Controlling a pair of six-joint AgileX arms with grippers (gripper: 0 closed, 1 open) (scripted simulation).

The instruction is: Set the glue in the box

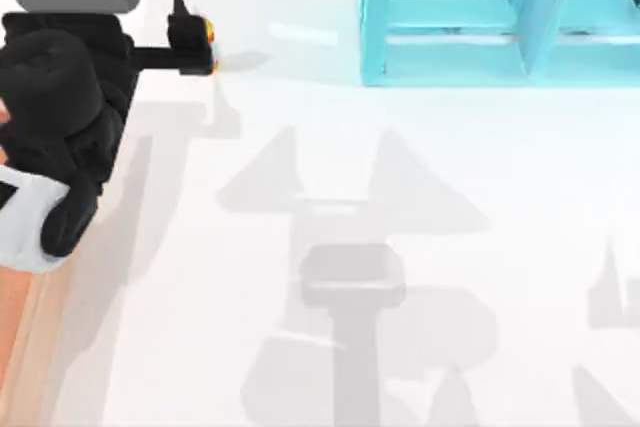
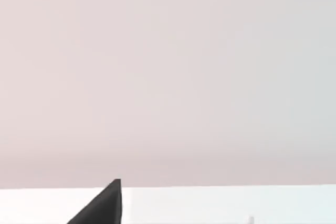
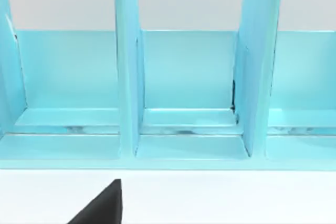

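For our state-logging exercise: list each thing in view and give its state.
glue: on table by left gripper, outside the box
box: at table's left edge, no glue inside
turquoise shelf: standing upright
right gripper: facing the shelf

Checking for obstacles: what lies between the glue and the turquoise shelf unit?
Nothing but bare white table, crossed by faint shadow. The top view shows it, between the glue by the left gripper and the turquoise shelf unit.
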